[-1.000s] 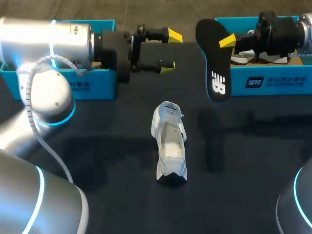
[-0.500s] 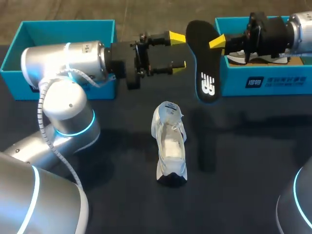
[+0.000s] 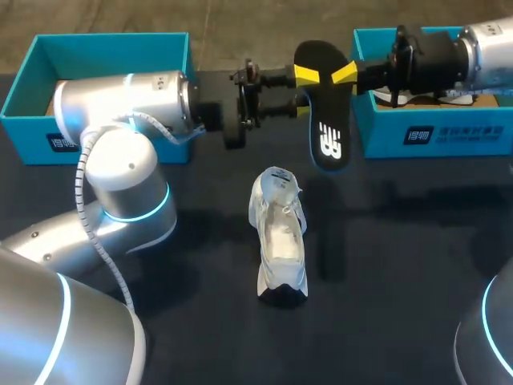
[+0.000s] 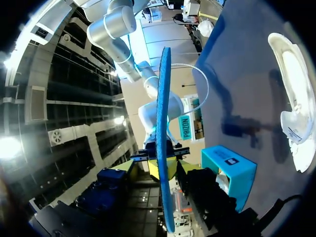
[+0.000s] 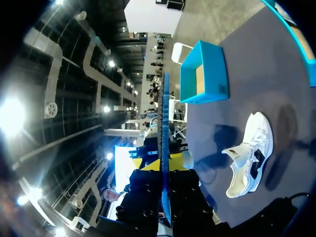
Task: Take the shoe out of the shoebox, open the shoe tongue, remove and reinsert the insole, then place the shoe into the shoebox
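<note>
The black insole hangs above the table, and my right gripper is shut on its upper end. My left gripper meets it from the other side, open, with one yellow tip in front of the insole and the other finger behind it. In the left wrist view the insole shows edge-on as a blue strip, with gaps to my fingers on both sides. The white shoe lies on the table below, tongue pulled open. The right wrist view shows the insole edge-on and the shoe beyond it.
A blue shoebox stands at the back right under my right arm, with another white shoe inside. A second blue shoebox stands at the back left behind my left arm. Dark table surface surrounds the shoe.
My right arm has carried the insole leftward. My left arm has reached right until its fingers straddle the insole's top, and those fingers have drawn closer together.
</note>
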